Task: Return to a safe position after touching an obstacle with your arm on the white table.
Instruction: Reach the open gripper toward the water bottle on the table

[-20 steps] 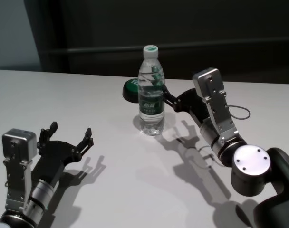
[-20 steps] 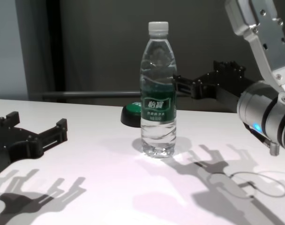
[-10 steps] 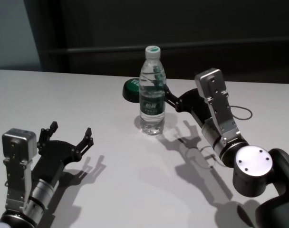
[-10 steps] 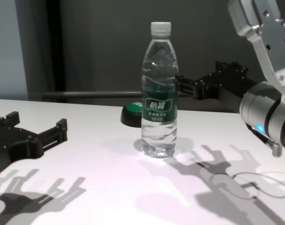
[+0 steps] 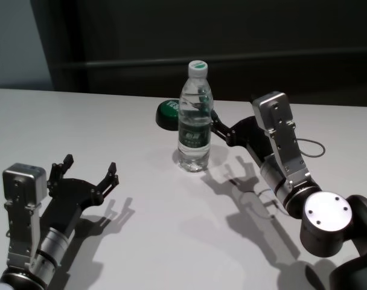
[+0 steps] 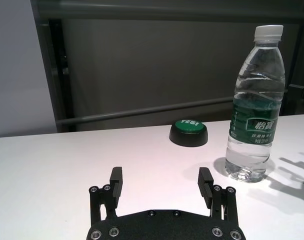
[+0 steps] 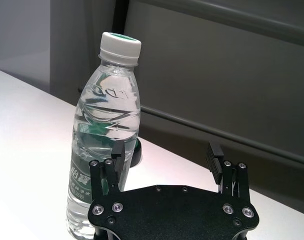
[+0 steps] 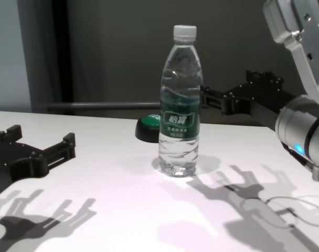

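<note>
The bottle [image 5: 194,118] was clear, glossy ribbed plastic with a white screw cap and a dark green printed label. The tabletop [image 5: 153,229] looked smooth, matt white. At the bottle's 11 o'clock, the button [image 5: 168,113] showed a black plastic base. Both grippers, left [image 5: 90,173] and right [image 7: 168,162], were matt black with bright screws.

I see bright overhead light on the table [image 5: 141,241] against a dim, dark background. Each hand throws crisp, doubled shadows toward me. The bottle [image 8: 179,105] glints faintly; a pale glow pools at its base.
</note>
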